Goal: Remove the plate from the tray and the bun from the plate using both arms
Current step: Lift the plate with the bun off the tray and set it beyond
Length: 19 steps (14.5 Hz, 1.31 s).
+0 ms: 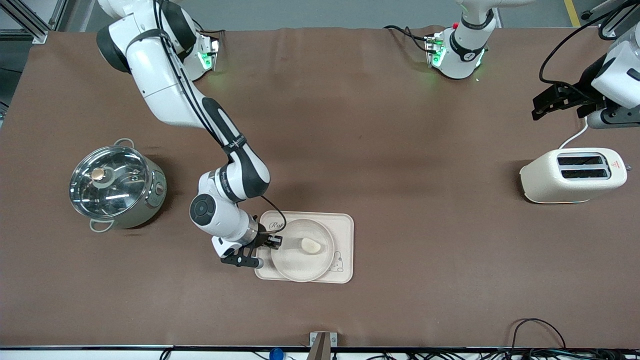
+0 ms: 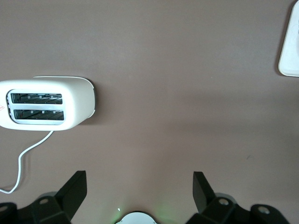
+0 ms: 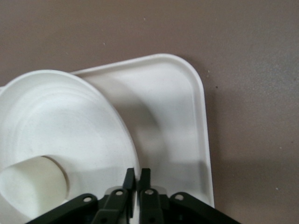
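The round cream plate (image 1: 295,261) lies over the rectangular cream tray (image 1: 345,235), and the pale bun (image 1: 311,245) sits in it. My right gripper (image 1: 274,241) is shut on the plate's rim at the edge toward the right arm's end. In the right wrist view its fingers (image 3: 138,173) pinch the rim of the plate (image 3: 60,126), with the bun (image 3: 32,182) inside and the tray (image 3: 177,116) beneath. I cannot tell whether the plate rests flat. My left gripper (image 1: 539,107) is open and empty, up over the table by the toaster; its jaws stand wide apart (image 2: 140,179).
A cream two-slot toaster (image 1: 572,175) stands at the left arm's end, also in the left wrist view (image 2: 46,103) with its white cord. A steel pot with a glass lid (image 1: 117,185) stands at the right arm's end. A tray corner (image 2: 290,46) shows in the left wrist view.
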Tool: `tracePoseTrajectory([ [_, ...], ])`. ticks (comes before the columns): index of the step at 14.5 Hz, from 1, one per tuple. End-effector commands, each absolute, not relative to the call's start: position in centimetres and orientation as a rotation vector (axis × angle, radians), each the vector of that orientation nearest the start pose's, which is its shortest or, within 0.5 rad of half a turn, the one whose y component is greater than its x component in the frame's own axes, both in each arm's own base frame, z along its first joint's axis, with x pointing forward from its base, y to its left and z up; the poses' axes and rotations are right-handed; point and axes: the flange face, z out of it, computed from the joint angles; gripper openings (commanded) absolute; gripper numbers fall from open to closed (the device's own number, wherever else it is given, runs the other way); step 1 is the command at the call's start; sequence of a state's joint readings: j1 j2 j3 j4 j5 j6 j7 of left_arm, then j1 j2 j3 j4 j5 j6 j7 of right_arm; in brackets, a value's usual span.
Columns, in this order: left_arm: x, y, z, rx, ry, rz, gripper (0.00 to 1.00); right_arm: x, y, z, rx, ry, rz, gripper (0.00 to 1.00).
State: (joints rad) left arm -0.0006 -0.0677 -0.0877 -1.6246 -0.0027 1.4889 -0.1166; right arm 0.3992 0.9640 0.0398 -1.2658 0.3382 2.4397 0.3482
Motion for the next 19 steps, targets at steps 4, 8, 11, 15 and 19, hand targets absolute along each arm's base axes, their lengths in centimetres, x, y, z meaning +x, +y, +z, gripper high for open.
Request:
tracePoseTrajectory([
  [4, 52.8, -5.1, 63.3, -3.137, -0.043, 0.097, 1.0, 67.3, 35.0, 24.7, -2.73, 0.192, -0.057, 0.0],
  [8, 52.6, -6.0, 63.3, -3.141, -0.085, 0.103, 1.0, 59.0, 37.4, 26.1, -2.71, 0.132, -0.078, 0.0],
  [11, 52.5, -8.2, 62.8, -3.138, -0.16, 0.119, 1.0, 51.5, 37.7, 24.3, -2.694, 0.104, -0.118, 0.0],
  [15, 54.3, -14.9, 58.7, -3.131, -0.243, 0.148, 1.0, 44.6, 37.0, 20.1, -2.7, 0.086, -0.128, 0.0],
  [19, 57.0, -23.6, 51.9, -3.156, -0.487, 0.113, 1.0, 44.5, 34.9, 19.0, -2.716, 0.118, -0.128, 0.29],
])
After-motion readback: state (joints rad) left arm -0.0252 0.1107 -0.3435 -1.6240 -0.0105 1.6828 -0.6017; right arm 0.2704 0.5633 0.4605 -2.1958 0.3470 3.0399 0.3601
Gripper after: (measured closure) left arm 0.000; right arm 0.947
